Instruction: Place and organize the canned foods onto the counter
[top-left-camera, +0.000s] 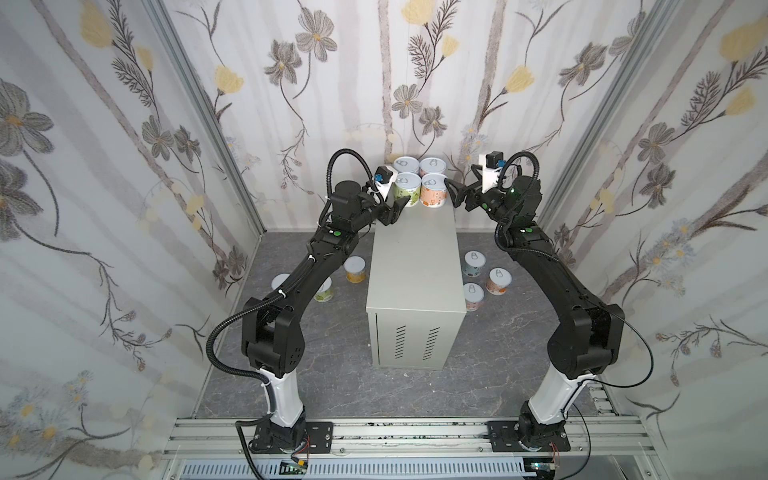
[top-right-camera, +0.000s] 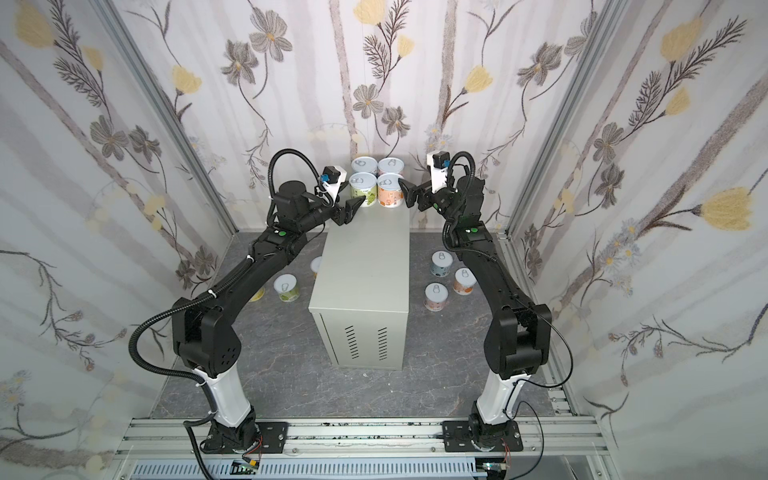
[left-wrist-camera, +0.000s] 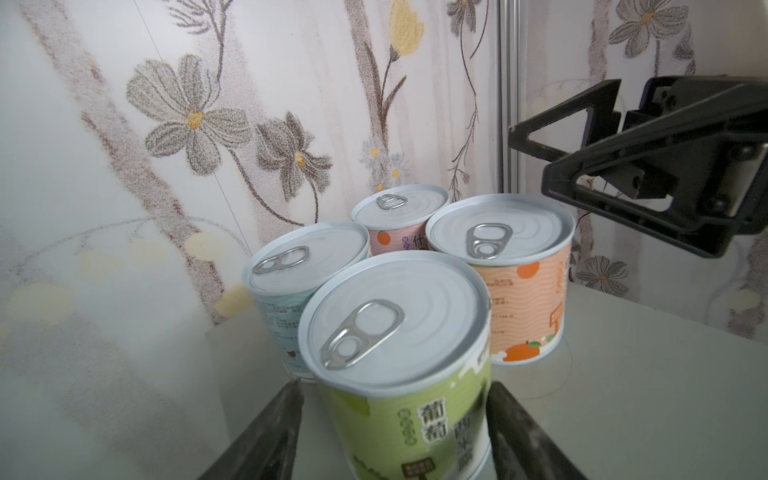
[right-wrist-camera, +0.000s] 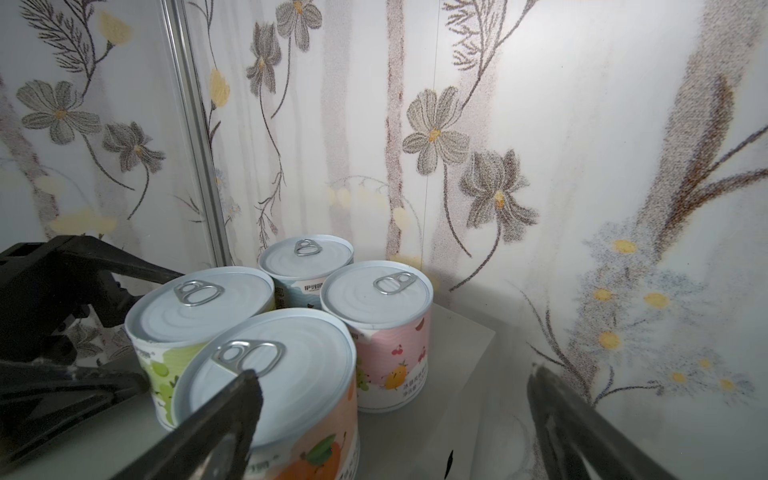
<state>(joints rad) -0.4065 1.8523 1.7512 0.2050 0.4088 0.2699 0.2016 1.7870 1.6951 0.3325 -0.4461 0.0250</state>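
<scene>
Can lids (left-wrist-camera: 415, 291): silvery-white metal, smooth, soft sheen, pressed rings; bright metal pull tabs (left-wrist-camera: 361, 334).
Can labels (left-wrist-camera: 415, 419): printed paper-like wrap, smooth, slight gloss.
Tabletop (top-left-camera: 415, 249): pale grey-beige painted metal, smooth, semi-matt, faintly reflective.
Left fingers (left-wrist-camera: 272, 436): black plastic, matt, scuffed grey.
Floor (top-left-camera: 478, 365): dark grey marbled sheet, smooth, matt.
Walls (top-left-camera: 104, 208): floral print, grainy, matt.

Both top views look steeply down from above the arm bases (top-left-camera: 286, 432), counter (top-left-camera: 415, 257) mid-frame; each wrist camera (close, low) faces the same four cans (left-wrist-camera: 395, 324) from opposite sides.
</scene>
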